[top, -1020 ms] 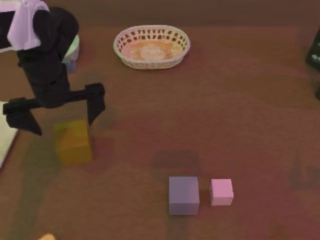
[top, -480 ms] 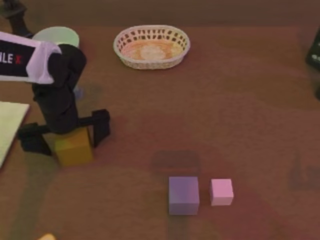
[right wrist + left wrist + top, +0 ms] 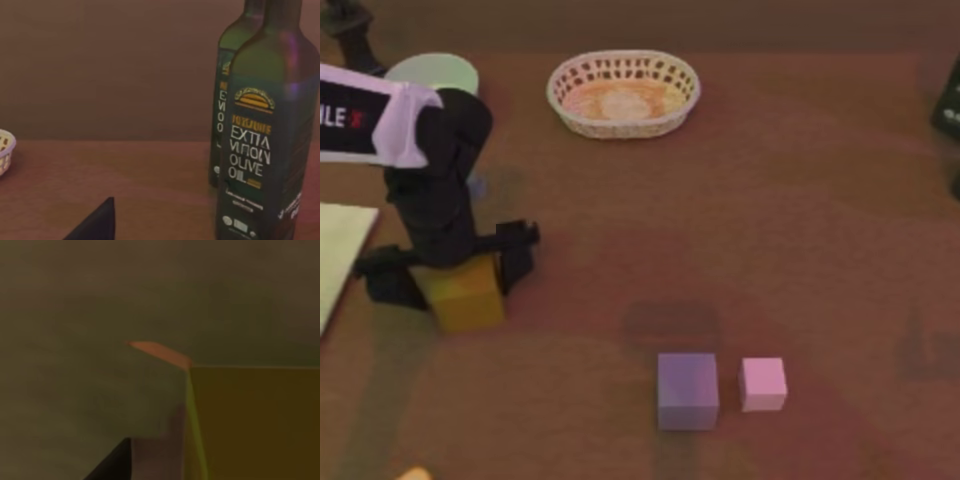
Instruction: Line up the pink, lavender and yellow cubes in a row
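Note:
The mustard-yellow cube (image 3: 468,295) rests on the table at the left. My left gripper (image 3: 450,268) is down over it, open, with one dark finger (image 3: 515,252) on each side of the cube. In the left wrist view the cube (image 3: 255,425) fills the near corner, and a strip of table shows between it and one finger (image 3: 117,465). The lavender cube (image 3: 687,390) and the small pink cube (image 3: 763,384) stand side by side at the front centre, a narrow gap between them. My right gripper (image 3: 165,236) stays parked at the far right, open and holding nothing.
A wicker basket (image 3: 623,92) sits at the back centre. A pale green round dish (image 3: 435,72) lies behind the left arm, and a pale sheet (image 3: 338,255) is at the left edge. Two dark olive oil bottles (image 3: 265,125) stand beside the right gripper. A small orange thing (image 3: 415,474) lies front left.
The left arm swung in and came down over the yellow cube. Its fingers now stand a little closer together on either side of it. The cubes have not moved.

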Controlling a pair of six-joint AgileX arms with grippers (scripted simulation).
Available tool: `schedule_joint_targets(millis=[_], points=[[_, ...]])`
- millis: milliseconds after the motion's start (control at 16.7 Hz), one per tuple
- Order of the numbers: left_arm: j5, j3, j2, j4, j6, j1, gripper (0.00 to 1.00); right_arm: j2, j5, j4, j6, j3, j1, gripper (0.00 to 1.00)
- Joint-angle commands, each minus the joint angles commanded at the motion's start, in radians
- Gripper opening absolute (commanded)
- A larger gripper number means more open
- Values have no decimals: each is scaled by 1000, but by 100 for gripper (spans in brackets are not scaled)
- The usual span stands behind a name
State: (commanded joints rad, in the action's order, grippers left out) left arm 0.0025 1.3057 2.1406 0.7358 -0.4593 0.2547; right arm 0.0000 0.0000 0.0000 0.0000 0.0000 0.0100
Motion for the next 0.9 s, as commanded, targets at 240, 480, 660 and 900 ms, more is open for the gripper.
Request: schedule_joint_targets(millis=[240, 480, 660, 900], points=[[0, 0, 0, 0, 0, 0, 32, 0, 0, 0, 0, 0, 0, 100], [0, 0, 0, 0, 0, 0, 2, 0, 0, 0, 0, 0, 0, 100], [0, 0, 0, 0, 0, 0, 0, 0, 0, 0, 0, 0, 0, 100], [0, 0, 0, 0, 0, 0, 0, 0, 0, 0, 0, 0, 0, 100]])
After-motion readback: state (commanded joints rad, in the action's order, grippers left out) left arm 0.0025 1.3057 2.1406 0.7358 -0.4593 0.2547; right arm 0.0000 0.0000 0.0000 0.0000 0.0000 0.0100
